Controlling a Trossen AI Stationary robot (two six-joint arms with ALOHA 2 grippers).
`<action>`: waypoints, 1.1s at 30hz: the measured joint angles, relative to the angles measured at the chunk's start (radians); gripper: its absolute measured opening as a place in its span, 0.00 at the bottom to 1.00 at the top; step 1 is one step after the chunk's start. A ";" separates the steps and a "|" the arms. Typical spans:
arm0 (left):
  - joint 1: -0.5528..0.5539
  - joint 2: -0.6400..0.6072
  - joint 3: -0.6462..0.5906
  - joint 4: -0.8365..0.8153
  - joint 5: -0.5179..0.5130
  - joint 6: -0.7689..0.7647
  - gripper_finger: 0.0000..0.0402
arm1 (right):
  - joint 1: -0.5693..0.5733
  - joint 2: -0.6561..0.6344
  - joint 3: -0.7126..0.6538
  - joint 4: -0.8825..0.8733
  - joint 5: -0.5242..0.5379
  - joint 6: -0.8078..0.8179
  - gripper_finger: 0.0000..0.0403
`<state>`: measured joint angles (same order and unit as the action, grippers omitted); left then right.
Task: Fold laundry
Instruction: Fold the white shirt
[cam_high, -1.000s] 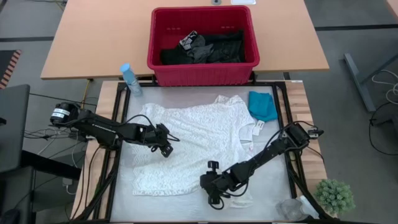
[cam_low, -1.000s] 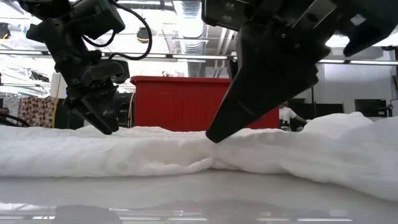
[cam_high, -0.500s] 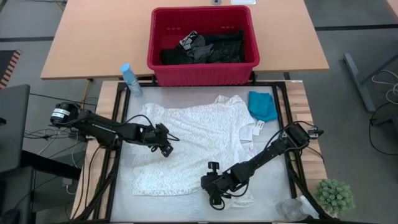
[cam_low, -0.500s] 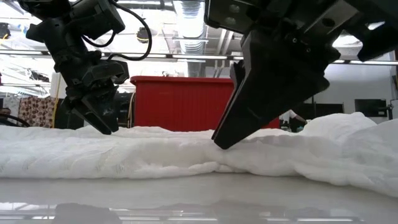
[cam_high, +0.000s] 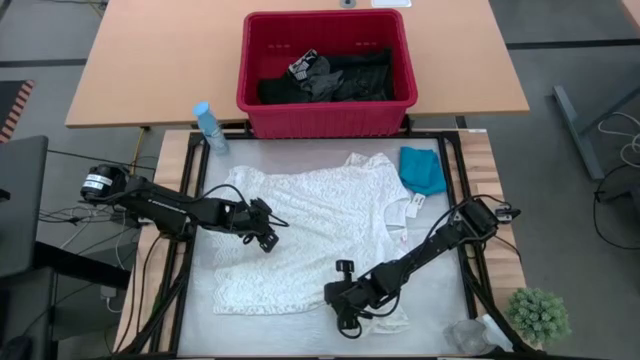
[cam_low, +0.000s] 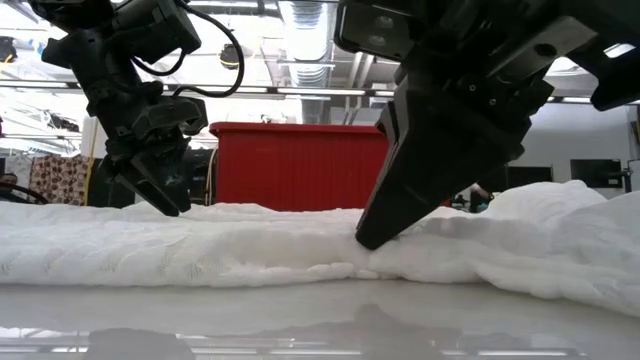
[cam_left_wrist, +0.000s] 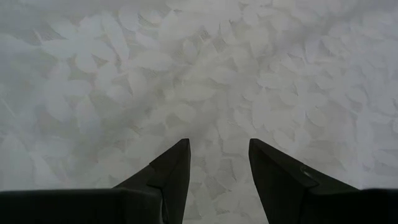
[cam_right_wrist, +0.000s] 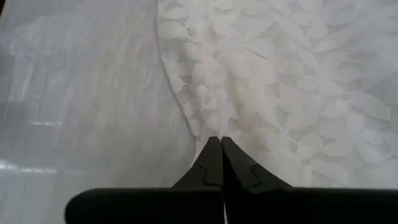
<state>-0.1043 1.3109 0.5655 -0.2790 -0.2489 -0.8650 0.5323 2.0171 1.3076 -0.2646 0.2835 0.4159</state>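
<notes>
My right gripper (cam_right_wrist: 221, 144) is down at the near hem of the white lacy garment (cam_high: 320, 220), jaws pressed together right on its edge, pinching the lace. The garment lies spread flat across the white table (cam_high: 440, 290). My left gripper (cam_left_wrist: 217, 163) hovers over the garment's left side, jaws spread, nothing between them. The small teal garment (cam_high: 422, 170) sits beside the lacy one; the dark clothes (cam_high: 330, 78) lie in the red basket (cam_high: 325, 112).
</notes>
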 joint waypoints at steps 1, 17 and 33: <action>0.000 0.000 0.000 0.000 0.000 0.000 0.39 | 0.001 0.000 0.009 -0.016 0.000 0.002 0.03; -0.003 0.000 0.000 0.000 -0.036 -0.013 0.39 | 0.128 -0.003 0.130 -0.194 -0.169 0.053 0.03; -0.008 -0.098 0.025 0.002 0.032 -0.097 0.39 | 0.254 -0.002 0.023 -0.125 -0.131 0.126 0.10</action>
<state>-0.1127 1.2134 0.5902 -0.2774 -0.2165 -0.9623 0.7863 2.0151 1.3308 -0.3893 0.1529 0.5415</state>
